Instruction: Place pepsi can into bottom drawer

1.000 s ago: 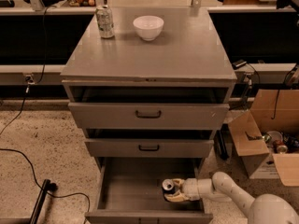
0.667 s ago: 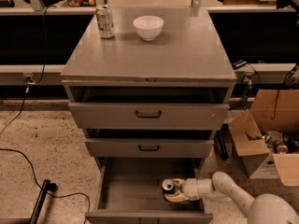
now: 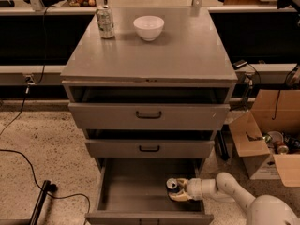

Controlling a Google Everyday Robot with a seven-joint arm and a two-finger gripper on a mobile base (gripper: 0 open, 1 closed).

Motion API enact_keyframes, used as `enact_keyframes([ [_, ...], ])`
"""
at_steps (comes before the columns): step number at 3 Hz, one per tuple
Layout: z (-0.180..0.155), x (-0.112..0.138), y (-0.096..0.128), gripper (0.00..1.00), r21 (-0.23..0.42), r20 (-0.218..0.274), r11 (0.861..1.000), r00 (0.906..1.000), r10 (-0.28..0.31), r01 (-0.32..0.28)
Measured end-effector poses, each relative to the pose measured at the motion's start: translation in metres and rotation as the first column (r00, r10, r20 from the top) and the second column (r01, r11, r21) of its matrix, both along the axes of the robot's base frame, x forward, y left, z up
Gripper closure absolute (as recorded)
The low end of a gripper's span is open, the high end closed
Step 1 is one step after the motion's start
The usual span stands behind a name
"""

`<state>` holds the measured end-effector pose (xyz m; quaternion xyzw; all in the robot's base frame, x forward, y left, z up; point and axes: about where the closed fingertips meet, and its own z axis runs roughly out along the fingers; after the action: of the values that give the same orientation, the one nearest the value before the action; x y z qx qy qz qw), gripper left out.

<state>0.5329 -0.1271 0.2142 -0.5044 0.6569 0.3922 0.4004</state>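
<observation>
The bottom drawer (image 3: 136, 186) of the grey cabinet is pulled wide open, with a plain grey floor. The pepsi can (image 3: 172, 184), blue with a silver end, lies on its side inside the drawer at the right. My gripper (image 3: 178, 190) reaches in from the right on a white arm. Its pale fingers (image 3: 179, 196) stand around the can, one above and one below, and the can rests low on the drawer floor.
A silver-and-green can (image 3: 105, 21) and a white bowl (image 3: 149, 27) stand on the cabinet top. The two upper drawers (image 3: 149, 115) with black handles are partly open. An open cardboard box sits at the right. A black cable (image 3: 28, 163) runs across the floor at the left.
</observation>
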Motion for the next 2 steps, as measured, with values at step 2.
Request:
enact_keyframes([
  [2,-0.0051,0.0063,-0.0051,0.82,0.018,-0.001,1.000,1.0000,-0.004,0.004],
])
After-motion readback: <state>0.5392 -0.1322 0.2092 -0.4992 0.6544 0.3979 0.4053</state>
